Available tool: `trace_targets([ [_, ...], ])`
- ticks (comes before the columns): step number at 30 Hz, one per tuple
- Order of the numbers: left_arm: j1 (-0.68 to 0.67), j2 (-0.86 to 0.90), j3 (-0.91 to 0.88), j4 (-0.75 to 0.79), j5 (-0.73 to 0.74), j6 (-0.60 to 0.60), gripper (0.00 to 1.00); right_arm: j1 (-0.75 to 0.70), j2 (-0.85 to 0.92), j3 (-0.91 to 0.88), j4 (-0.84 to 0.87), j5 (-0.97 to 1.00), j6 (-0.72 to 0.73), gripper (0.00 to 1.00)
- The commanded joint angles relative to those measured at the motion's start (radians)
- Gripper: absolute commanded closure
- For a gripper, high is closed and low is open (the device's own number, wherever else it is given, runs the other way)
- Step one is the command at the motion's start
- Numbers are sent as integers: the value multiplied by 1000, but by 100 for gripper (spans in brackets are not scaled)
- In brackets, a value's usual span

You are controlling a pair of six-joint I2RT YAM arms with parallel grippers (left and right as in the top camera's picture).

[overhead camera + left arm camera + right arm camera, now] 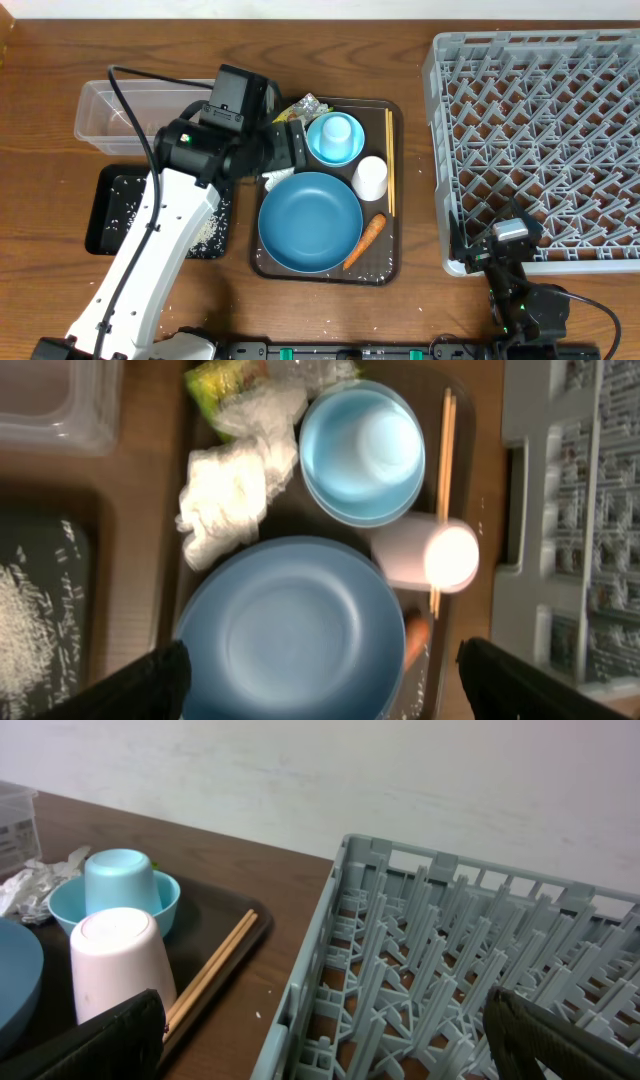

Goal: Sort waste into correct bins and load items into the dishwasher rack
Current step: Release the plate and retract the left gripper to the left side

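With left gripper [325, 670] wide open over the dark blue plate [290, 630], centre on the crumpled tissue [225, 495] just beside that plate, then pinch its bulk clear of the rim.

I read this as a robotics lab bench set up as a dish-clearing station, not a working kitchen.

Evidence:
- A wood-grain table [40, 290] stands against a plain white wall [300, 780].
- Two robot arms rise from the table's near edge. The white arm [150, 250] is on the left, with a black cable [125, 95] looping off it. The dark arm [520, 300] is on the right.
- A black rail [330, 351] with green fittings runs along the near edge.
- The kitchen things sit straight on the tabletop: a grey dish rack [540, 130] at right, a brown tray [395, 180] of crockery in the centre, a clear tub [95, 115] far left, and a black tray [100, 235] near left.
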Motion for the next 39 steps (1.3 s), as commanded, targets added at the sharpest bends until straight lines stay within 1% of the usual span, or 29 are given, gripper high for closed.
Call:
trace_targets([
  [1, 18, 48, 67, -105, 122, 68, 11, -11, -5, -2, -3, 2, -8, 1],
  [4, 16, 101, 87, -201, 131, 130, 10, -11, -5, -2, -3, 2, -8, 1],
  [7, 0, 131, 83, -233, 138, 134, 11, -11, -5, -2, -3, 2, -8, 1],
  [10, -38, 136, 83, -218, 139, 135, 10, -11, -5, -2, -3, 2, -8, 1],
  [15, -176, 136, 78, -158, 129, 216, 11, -11, -5, -2, -3, 2, -8, 1],
  [21, -326, 140, 77, -71, -56, 212, 10, -11, -5, -2, -3, 2, -8, 1],
  [24, -364, 141, 77, -21, -105, 212, 10, -11, -5, -2, -3, 2, -8, 1],
  [28, -377, 141, 77, 48, -111, 212, 10, -11, -5, -2, -3, 2, -8, 1],
  [29, -376, 142, 77, 61, -116, 212, 9, -11, -5, -2, -3, 2, -8, 1],
  [30, -376, 142, 77, 69, -128, 212, 7, -11, -5, -2, -3, 2, -8, 1],
  [34, -375, 151, 77, 64, -229, 211, 6, -11, -5, -2, -3, 2, -8, 1],
  [35, -370, 151, 77, 50, -287, 183, 5, -11, -5, -2, -3, 2, -8, 1],
  [37, -342, 151, 77, 4, -434, 56, 5, -11, -5, -2, -3, 2, -8, 1],
  [39, -284, 151, 77, -39, -524, -25, 5, -11, -5, -2, -3, 2, -8, 1],
])
